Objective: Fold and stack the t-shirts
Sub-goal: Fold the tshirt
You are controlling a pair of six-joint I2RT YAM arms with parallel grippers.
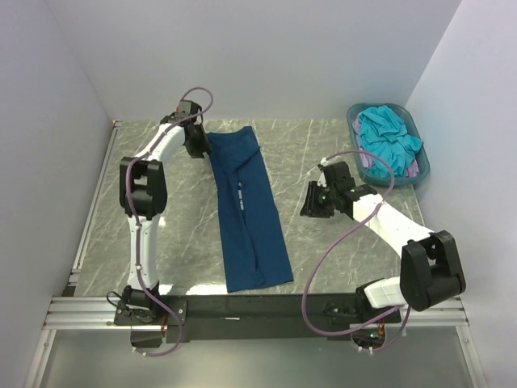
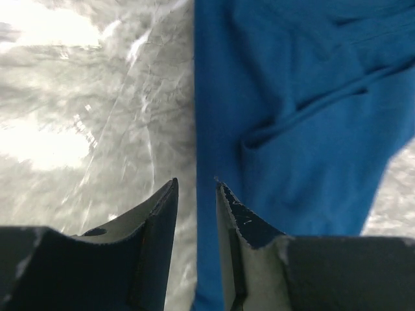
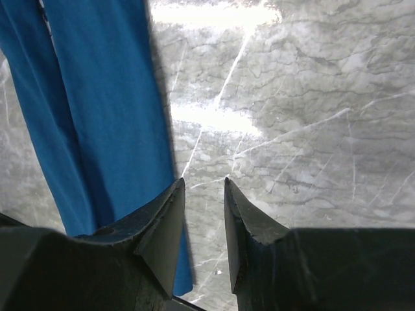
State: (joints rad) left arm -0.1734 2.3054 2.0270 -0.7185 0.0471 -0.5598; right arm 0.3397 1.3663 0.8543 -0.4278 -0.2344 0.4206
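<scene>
The navy t-shirt [image 1: 246, 210] lies folded in a long strip down the marble counter [image 1: 323, 153], its small white chest print too tiny for me to read. The turquoise t-shirt [image 1: 388, 133] and pale lilac t-shirt [image 1: 373, 168] sit bunched in the teal basket [image 1: 352, 125] at the far right corner. My left jaws stand slightly parted over the strip's far left edge, gripping nothing, and my right jaws hang released over bare counter just right of it.
</scene>
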